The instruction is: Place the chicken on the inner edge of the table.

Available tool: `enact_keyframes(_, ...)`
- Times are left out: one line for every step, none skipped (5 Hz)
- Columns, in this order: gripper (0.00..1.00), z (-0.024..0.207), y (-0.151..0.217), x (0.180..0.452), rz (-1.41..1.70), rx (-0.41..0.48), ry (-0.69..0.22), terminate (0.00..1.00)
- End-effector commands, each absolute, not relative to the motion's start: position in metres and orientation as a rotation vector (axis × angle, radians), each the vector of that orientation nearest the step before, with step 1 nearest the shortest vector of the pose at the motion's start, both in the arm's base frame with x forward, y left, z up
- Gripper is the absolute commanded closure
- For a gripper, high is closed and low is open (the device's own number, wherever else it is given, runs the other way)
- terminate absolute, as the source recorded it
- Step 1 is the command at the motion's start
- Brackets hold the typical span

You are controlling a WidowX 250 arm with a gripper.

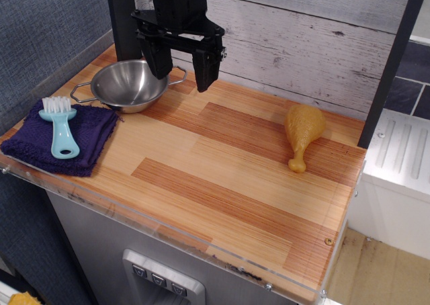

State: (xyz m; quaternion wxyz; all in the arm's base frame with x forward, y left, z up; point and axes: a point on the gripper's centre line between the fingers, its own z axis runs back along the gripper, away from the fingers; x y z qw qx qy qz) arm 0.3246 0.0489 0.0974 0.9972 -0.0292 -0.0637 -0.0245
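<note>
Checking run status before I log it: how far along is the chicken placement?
Looks done: the chicken lies on the table near the back wall at the right, bone tip toward the front, nothing touching it. In hand: nothing; the gripper hangs open and empty near the steel bowl, well left of the chicken. Left: apparently nothing beyond parking the arm.

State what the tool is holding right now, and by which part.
Nothing is held. The black tool hangs open and empty above the round steel bowl, while the golden-tan toy chicken drumstick lies apart on the striped wooden table.
</note>
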Motion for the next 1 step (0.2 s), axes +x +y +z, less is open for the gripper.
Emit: enact_keyframes(0.00, 0.1153, 0.0558, 0.3218, -0.039, -0.042, -0.184, 1.00)
